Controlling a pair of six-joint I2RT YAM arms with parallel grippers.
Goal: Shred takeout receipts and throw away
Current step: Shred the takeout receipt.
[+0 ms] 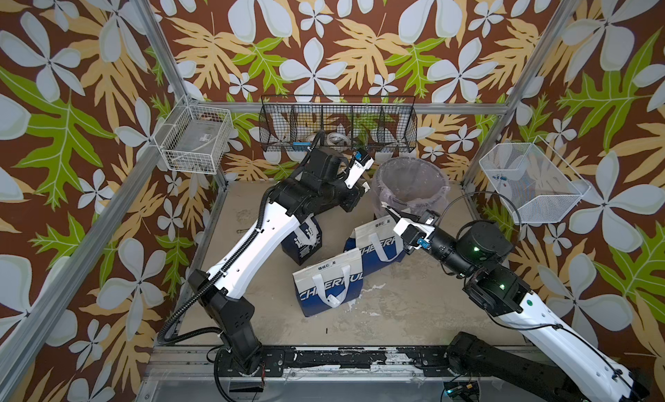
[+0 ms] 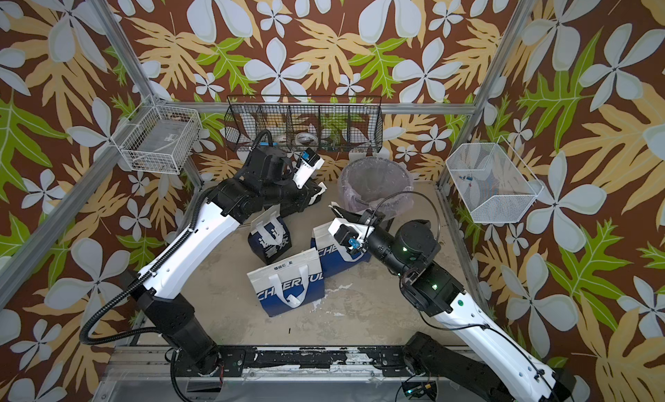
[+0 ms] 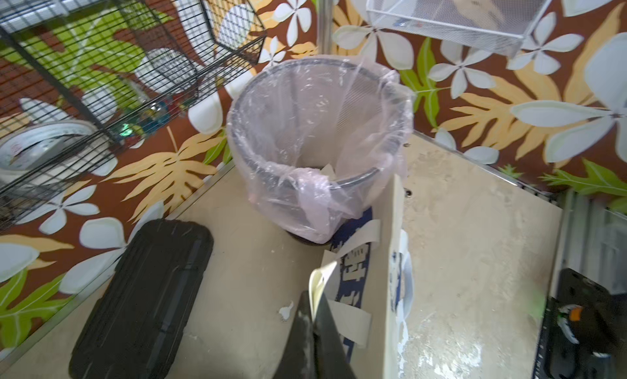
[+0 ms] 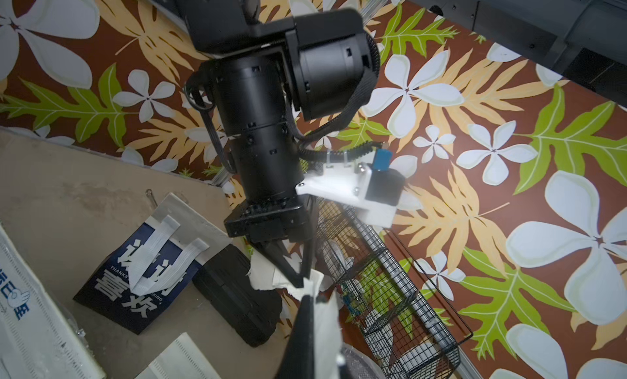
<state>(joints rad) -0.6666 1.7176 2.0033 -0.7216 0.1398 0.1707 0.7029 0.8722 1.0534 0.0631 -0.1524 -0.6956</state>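
Both tools are clamped on paper above the bench (image 1: 396,310), beside the lined bin (image 3: 369,172): left tool (image 3: 314,297) pinches a cream receipt strip (image 3: 322,275), right tool (image 4: 310,302) a white receipt scrap (image 4: 329,326). Such paper should be limp, featherlight and easily torn, so it is best pinched close to the tear. Only the right wrist view shows ragged edges; only the left shows a pale fragment (image 3: 328,170) inside the bin.

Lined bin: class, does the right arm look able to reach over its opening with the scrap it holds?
Probably yes: the right gripper, shut on a paper scrap, hangs just beside the bin, with nothing visible between them.
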